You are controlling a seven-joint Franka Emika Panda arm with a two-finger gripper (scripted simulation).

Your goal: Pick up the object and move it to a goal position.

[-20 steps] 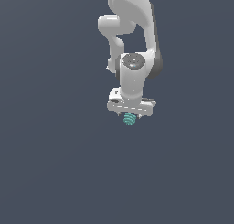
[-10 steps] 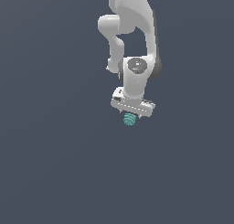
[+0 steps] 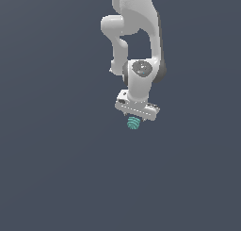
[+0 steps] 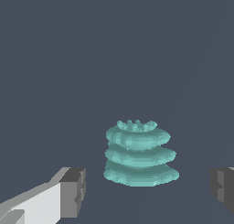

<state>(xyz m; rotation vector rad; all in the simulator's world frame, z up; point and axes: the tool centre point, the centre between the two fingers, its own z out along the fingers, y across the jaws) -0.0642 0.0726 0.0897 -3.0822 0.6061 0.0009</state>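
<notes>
The object (image 3: 134,123) is a small teal lump of stacked ridged rings. In the exterior view it shows just under the white hand of my gripper (image 3: 136,116). In the wrist view the object (image 4: 139,154) stands upright on the grey floor between my two fingers, one grey fingertip (image 4: 73,191) on one side and the other (image 4: 224,189) on the far side. There is a clear gap between each fingertip and the lump. My gripper (image 4: 148,192) is open and holds nothing.
A plain dark grey surface (image 3: 56,178) lies all around. The white arm (image 3: 141,32) rises above the hand to the upper edge of the exterior view.
The hand has shifted slightly toward the exterior view's right and turned to a more tilted angle. The teal object has stayed in place.
</notes>
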